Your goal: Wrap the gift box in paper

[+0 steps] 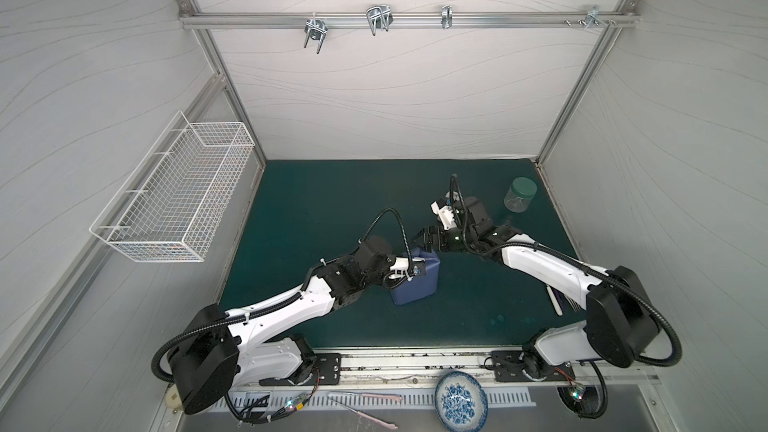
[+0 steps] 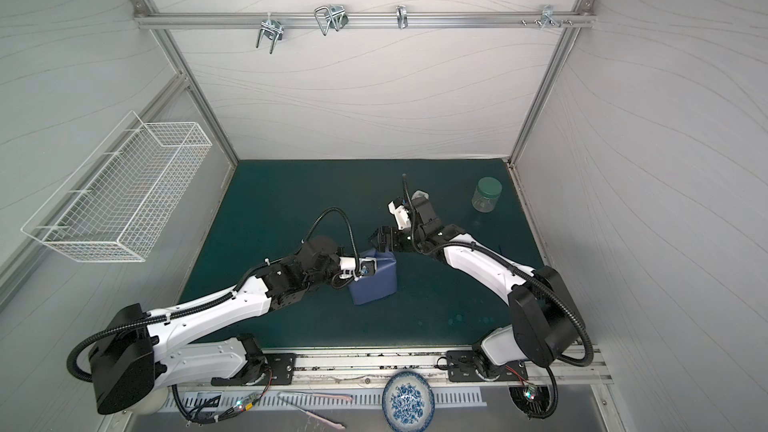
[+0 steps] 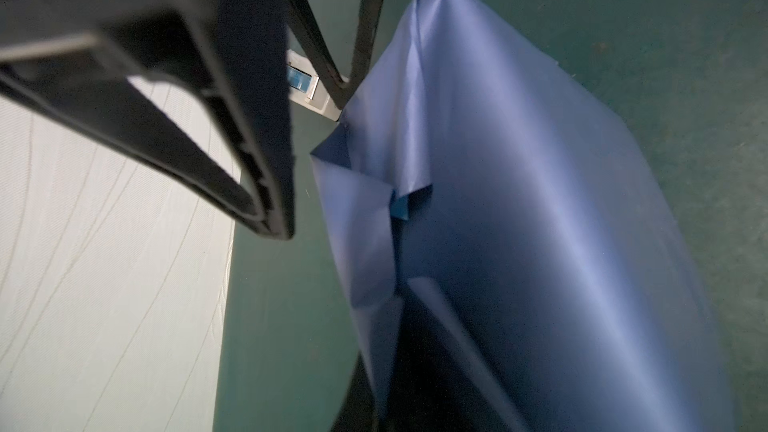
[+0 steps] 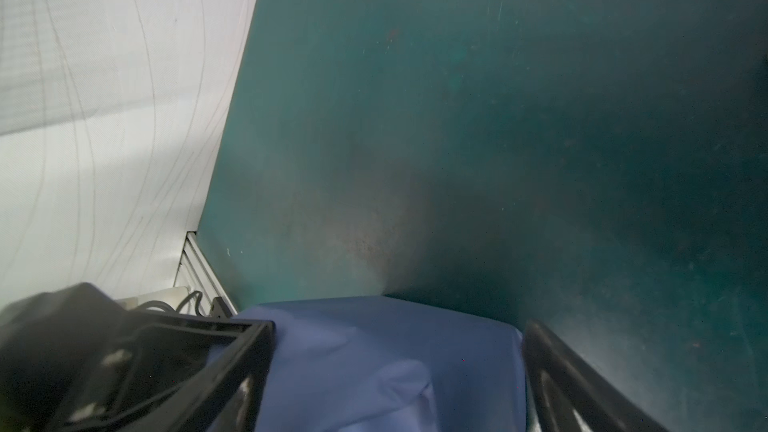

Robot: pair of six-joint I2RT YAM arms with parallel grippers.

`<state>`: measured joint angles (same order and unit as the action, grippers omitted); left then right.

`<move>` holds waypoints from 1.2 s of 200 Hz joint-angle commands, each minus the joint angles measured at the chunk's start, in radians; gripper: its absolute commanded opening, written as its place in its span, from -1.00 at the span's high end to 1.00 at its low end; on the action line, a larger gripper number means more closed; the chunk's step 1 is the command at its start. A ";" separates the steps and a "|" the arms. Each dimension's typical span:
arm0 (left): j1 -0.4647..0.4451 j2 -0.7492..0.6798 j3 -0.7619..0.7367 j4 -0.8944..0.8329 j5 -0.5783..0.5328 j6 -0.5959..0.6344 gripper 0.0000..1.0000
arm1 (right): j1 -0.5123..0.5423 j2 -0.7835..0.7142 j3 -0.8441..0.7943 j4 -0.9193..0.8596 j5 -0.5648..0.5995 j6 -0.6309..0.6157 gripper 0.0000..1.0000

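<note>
- Right gripper — jaws spread wide, gripping nothing; they straddle the upper end of the paper.
- Left gripper — jaws closed; the tip sits just beside a paper fold. I cannot tell whether it pinches the sheet.
- The paper stands as an upright block mid-mat, with the right gripper at its 12 o'clock and the left gripper at its 9 o'clock.
- Gift box: hidden under the paper.

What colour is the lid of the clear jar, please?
The lid is dark green, clearest in a top view.
</note>
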<state>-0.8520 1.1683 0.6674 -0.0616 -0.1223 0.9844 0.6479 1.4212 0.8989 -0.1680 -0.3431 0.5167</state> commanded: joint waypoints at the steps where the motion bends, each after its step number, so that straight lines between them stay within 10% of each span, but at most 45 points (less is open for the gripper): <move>1: -0.027 0.010 -0.006 -0.006 -0.052 0.046 1.00 | 0.014 -0.058 -0.065 -0.012 0.037 0.036 -0.90; 28: -0.052 0.014 -0.005 -0.027 -0.067 0.046 0.98 | 0.032 -0.119 -0.143 0.014 0.080 0.054 -0.88; 120: -0.068 -0.233 0.080 -0.382 0.032 -0.237 -0.55 | 0.096 -0.228 -0.378 0.193 0.195 0.120 -0.77; 189: -0.065 -0.387 0.022 -0.269 -0.142 -1.641 -0.97 | 0.152 -0.303 -0.435 0.199 0.288 0.115 -0.72; 240: -0.034 -0.159 0.051 -0.152 -0.030 -1.947 -0.97 | 0.167 -0.346 -0.461 0.199 0.320 0.113 -0.70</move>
<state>-0.9100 0.9230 0.6998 -0.3241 -0.2119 -0.7010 0.8043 1.0817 0.4736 0.1257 -0.0586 0.6399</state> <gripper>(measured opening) 0.986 0.850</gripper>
